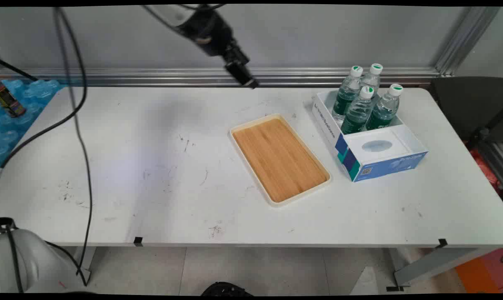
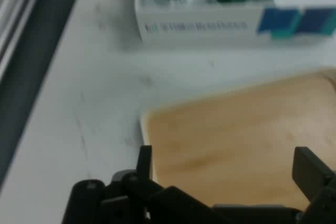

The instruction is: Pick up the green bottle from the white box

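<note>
One gripper [image 2: 226, 166]: fingers spread wide, holding nothing, raised above the table's [image 1: 151, 166] far edge.
Tray [image 1: 279, 159]: one, wood-lined, mid-table, bare tabletop on its left and near sides.
Box [image 1: 380, 160]: one, right of the tray.
Bottles [image 1: 357, 110]: four, upright in the box; lower halves hidden.

QR code on the blue-and-white box [image 1: 370, 150], its lettering too blurred to read

A scuffed white desk [image 1: 159, 175] carries a wooden tray [image 1: 279, 159] and, just beside it, an open box [image 1: 378, 160] of water bottles [image 1: 359, 109]
</note>
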Motion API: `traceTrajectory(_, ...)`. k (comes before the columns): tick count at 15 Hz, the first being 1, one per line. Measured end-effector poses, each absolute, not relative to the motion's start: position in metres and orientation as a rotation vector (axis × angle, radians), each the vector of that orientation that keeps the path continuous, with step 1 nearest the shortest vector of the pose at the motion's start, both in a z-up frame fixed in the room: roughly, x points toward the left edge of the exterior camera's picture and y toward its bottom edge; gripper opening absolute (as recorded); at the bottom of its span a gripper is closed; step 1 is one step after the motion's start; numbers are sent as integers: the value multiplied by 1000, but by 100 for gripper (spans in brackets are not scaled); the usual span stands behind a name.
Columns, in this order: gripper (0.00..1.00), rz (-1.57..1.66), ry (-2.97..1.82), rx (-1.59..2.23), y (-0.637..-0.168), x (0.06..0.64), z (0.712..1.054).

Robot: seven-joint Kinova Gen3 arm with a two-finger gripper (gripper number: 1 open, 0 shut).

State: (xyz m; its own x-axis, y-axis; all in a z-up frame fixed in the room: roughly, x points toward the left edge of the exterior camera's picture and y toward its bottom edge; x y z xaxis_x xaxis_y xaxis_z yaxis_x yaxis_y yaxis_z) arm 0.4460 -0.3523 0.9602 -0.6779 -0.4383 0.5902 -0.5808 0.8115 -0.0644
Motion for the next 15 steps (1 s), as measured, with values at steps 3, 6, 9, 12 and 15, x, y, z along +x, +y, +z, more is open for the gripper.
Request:
traceTrajectory(3, 100, 351, -2401, 716, -385, 424, 954)
traceTrajectory(6, 100, 369, -2371, 674, -422, 401, 943)
traceTrajectory(9, 100, 383, -2344, 635, -455, 379, 929)
traceTrajectory(12, 100, 384, -2318, 610, -483, 360, 913)
traceTrajectory(15, 100, 374, -2293, 600, -503, 345, 899)
